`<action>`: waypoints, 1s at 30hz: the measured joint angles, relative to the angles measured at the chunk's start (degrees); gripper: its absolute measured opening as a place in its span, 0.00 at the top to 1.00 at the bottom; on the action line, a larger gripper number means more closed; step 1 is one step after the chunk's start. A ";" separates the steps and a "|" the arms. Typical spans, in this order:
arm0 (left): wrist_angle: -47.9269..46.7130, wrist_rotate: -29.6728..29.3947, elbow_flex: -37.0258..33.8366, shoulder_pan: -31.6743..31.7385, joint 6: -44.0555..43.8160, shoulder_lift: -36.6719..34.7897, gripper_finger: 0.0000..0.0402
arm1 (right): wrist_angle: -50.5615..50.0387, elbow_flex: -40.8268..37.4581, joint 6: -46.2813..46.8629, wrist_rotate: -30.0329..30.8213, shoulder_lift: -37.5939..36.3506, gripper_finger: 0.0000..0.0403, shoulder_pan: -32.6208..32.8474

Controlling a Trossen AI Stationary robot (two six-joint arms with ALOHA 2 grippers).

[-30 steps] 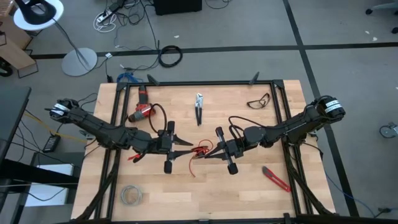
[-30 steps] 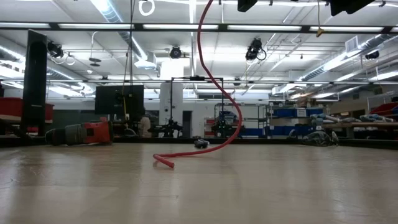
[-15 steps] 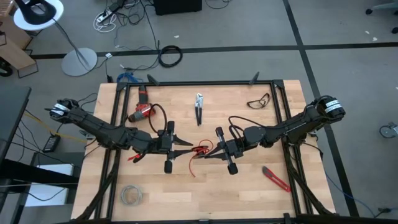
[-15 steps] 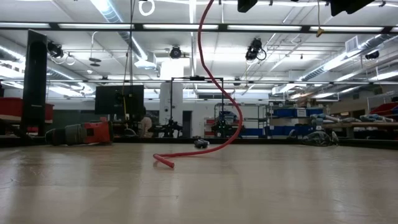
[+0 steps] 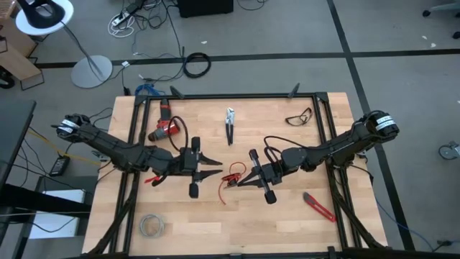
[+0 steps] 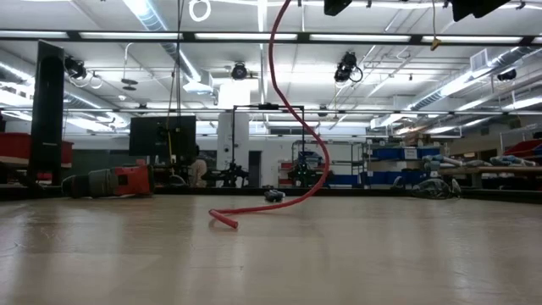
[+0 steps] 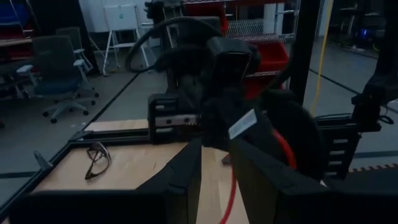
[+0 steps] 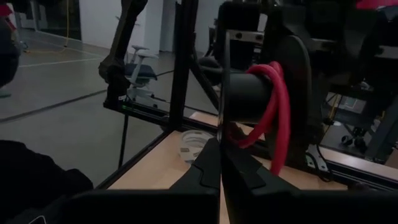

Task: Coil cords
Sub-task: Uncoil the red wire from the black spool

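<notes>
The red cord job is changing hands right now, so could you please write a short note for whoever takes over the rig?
Left end effector: mid-table, pointing at the right one, fingers open, holding nothing visible.
Right end effector: facing it, fingers shut on the rim of the black spool that holds the red cord.
Cord: bunched between the two end effectors, loops wound around the black spool in the right wrist view; a loose tail hangs down onto the table.
Done: a few loops.
Left: wind in the tail, set the coil down.
</notes>
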 joint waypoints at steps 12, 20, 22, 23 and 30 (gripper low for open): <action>-4.95 2.43 3.41 -0.04 -0.02 0.02 0.75 | -1.27 0.00 0.28 1.11 0.00 1.00 -0.20; -8.83 2.12 5.20 0.34 -2.45 0.04 0.75 | -1.25 0.00 0.28 1.30 0.00 1.00 -0.22; -9.26 2.10 5.20 0.60 -3.28 0.04 0.75 | -1.26 0.00 0.28 1.30 0.00 1.00 -0.22; -9.60 2.23 5.20 0.72 -3.66 0.04 0.75 | -1.25 0.00 0.34 1.30 0.00 1.00 -0.22; -9.85 3.58 5.20 1.14 -5.19 0.07 0.75 | -1.28 0.00 0.50 1.30 0.00 1.00 -0.27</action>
